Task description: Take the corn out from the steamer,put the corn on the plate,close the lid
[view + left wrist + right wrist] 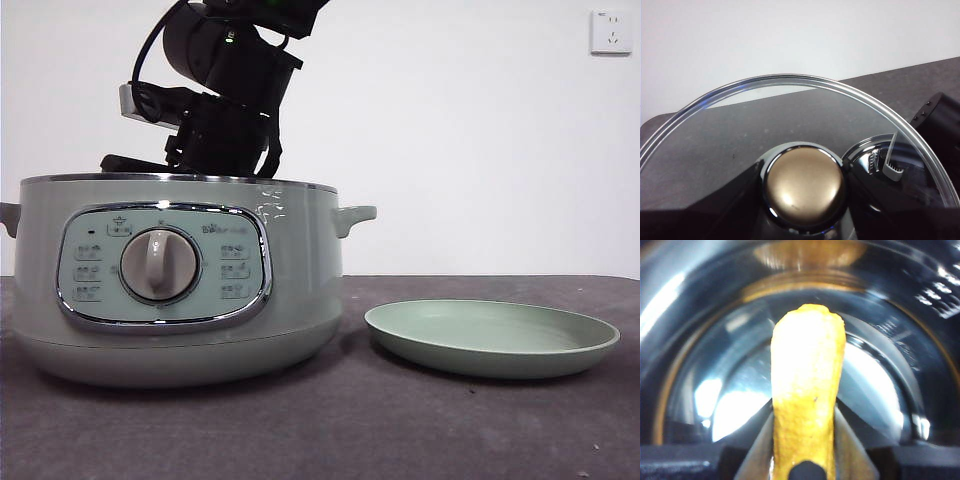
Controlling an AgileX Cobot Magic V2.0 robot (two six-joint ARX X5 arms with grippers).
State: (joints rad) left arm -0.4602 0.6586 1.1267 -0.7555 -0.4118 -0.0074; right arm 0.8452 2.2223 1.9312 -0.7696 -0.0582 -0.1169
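On my right wrist feed the right gripper (805, 450) has its fingers (852, 450) clamped on the corn (807, 405), which fills the middle of the frame and stands over the shiny metal bowl of the steamer (700, 340). The bowl's curved wall arcs round the top and both sides of the cob, with bare metal showing between the cob and the wall there.

In the front view I see that arm dropping in from the top, left of centre, its dark body just above the steamer's chrome rim (180, 178); the corn itself is hidden behind the pot wall there. The steamer fills the left half of that frame, open on top.

The plate (490, 340) lies at the lower right on the dark surface (330, 430), just beside the pot but apart from it, its low rim unobstructed.

On the left wrist feed the left gripper (802, 200) holds the lid (790, 115) by its knob (804, 186), fingers closed round it, the glass rim arcing across the frame.
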